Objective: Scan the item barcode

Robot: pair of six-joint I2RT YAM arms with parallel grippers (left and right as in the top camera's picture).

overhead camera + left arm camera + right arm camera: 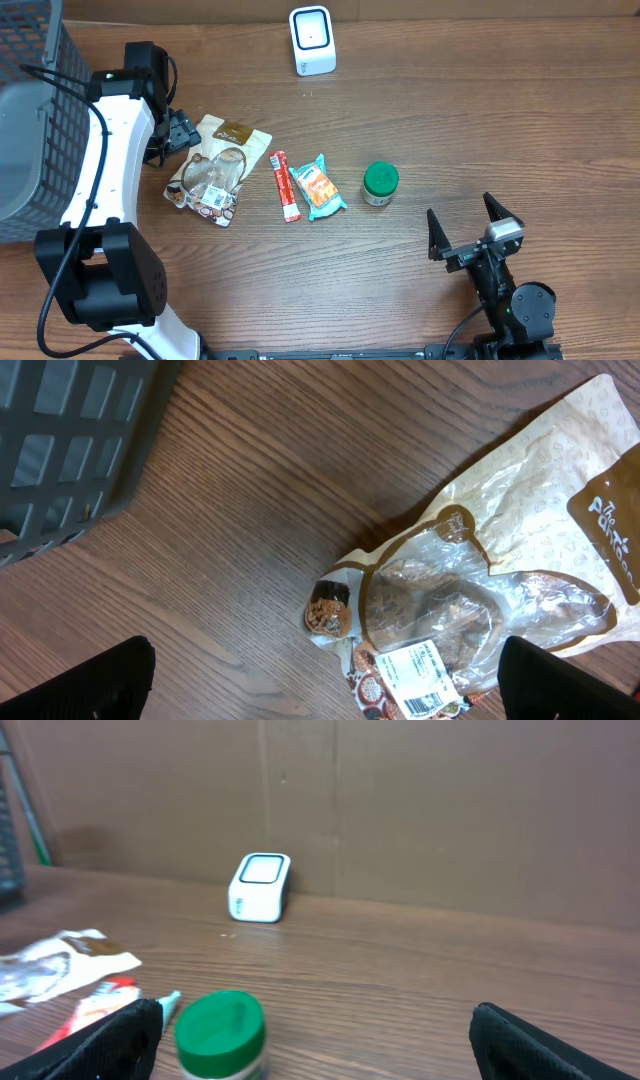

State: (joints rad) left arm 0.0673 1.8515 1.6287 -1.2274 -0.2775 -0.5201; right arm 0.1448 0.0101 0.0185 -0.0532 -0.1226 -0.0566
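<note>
Left arm [95,180] stands tallest under the overhead cam. Left gripper [172,138] hangs over the basket-side end of the clear pouch [215,165], jaws wide, holding nothing. Right gripper [459,205] is raised over the table's [520,110] front-right, jaws also wide & empty.

Count: 2 arms, 2 grippers, 1 white scanner [312,40] at the far edge, 1 grey basket [35,110] at far left, 4 items in a row mid-table.

L to R: pouch, red stick pack [285,186], teal-orange snack pack [320,188], green-lidded jar [380,183]. Stick & snack pack lie just beside each other; jar stands upright, apart from both. None of the 4 is gripped. 1 barcode label [425,695] shows on the pouch in the left wrist view.
</note>
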